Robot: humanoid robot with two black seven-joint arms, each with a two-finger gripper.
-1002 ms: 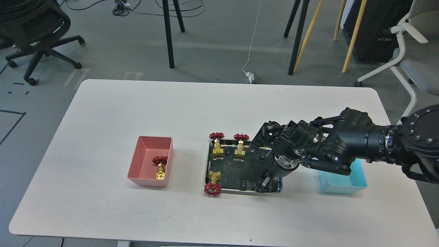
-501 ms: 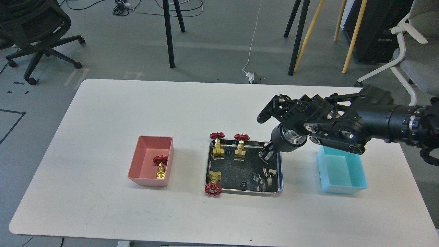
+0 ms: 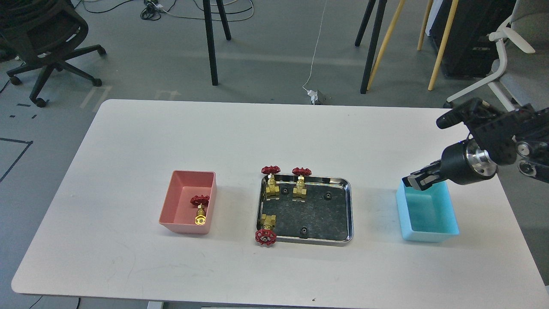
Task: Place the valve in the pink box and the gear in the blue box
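**Ana:** Two fingers of the right tool (image 3: pixel 418 181) hung over the far left corner of the blue box (image 3: pixel 429 235), pointing down and left. Were they pinched on anything?

**Ben:** Couldn't tell, Ana. The fingers sat close together, but a gear is so tiny that nothing showed between them. The left tool wasn't in shot at all.

**Ana:** So if it did carry one, how should the drop have gone?

**Ben:** My call: move further in over the middle of the box before letting go. That close to the rim, a small wheel could clip the wall and roll off across the table (image 3: pixel 171 137). Go low, then part the fingers gently.

**Ana:** Run me through the containers.

**Ben:** The pink box (image 3: pixel 184 225) on the left held one valve (image 3: pixel 200 210), lying with its red wheel toward the far side. The steel tray (image 3: pixel 349 206) in the middle kept three spare valves: two at the far left corner (image 3: pixel 270 182), and one at the near left with its wheel hanging over the rim. Three small black gears lay in there too, the nearest gear (image 3: pixel 303 231) close to the front edge.

**Ana:** And the blue box?

**Ben:** No gear showed on the floor I could see.
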